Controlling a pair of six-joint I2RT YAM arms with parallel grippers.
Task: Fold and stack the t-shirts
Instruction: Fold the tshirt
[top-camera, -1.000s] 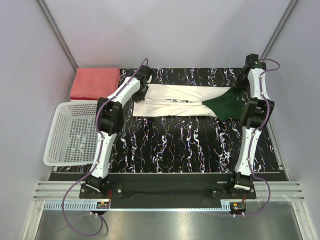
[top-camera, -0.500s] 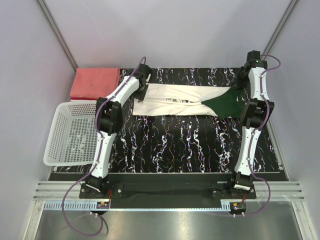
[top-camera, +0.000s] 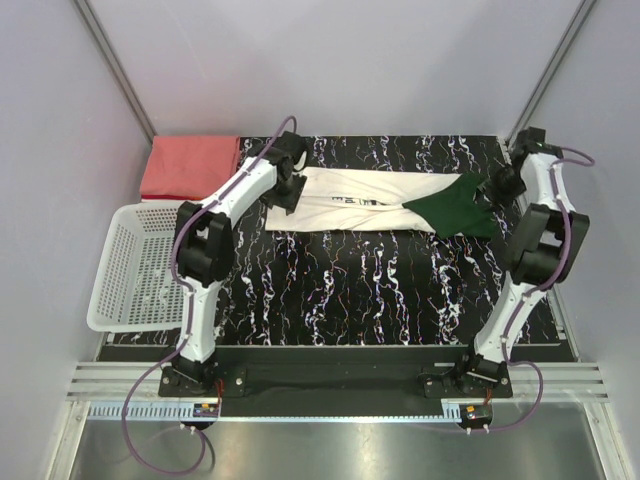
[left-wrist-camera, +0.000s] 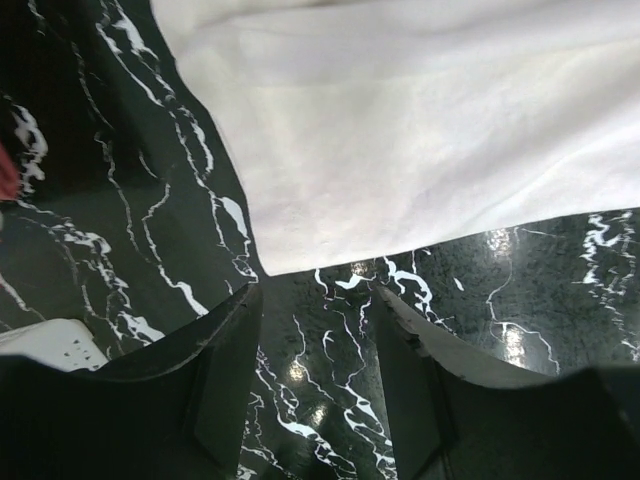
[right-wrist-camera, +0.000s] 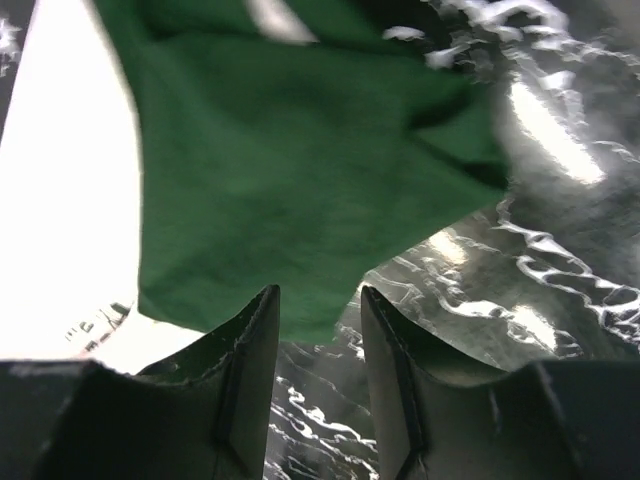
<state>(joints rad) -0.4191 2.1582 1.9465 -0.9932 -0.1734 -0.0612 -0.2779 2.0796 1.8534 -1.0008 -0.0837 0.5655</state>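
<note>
**Taking stock of the folding job, front to back**

1. Basket (top-camera: 140, 265): white mesh, at the left edge of the table (top-camera: 380, 300), nothing visible inside it.
2. Cream shirt (top-camera: 350, 198): lies flat across the far half of the table as a long narrow band, with its green part (top-camera: 452, 208) at the right end. Judged part-folded; it needs shortening folds.
3. Left gripper (left-wrist-camera: 318, 300): at the band's left end, jaws apart over bare table just short of the cloth edge, holding nothing.
4. Right gripper (right-wrist-camera: 318, 305): at the green end, jaws apart with the cloth edge lying under them, not pinched.
5. Red shirt (top-camera: 190, 165): a neat folded square in the far left corner, seemingly finished. Stacking not yet done.
</note>
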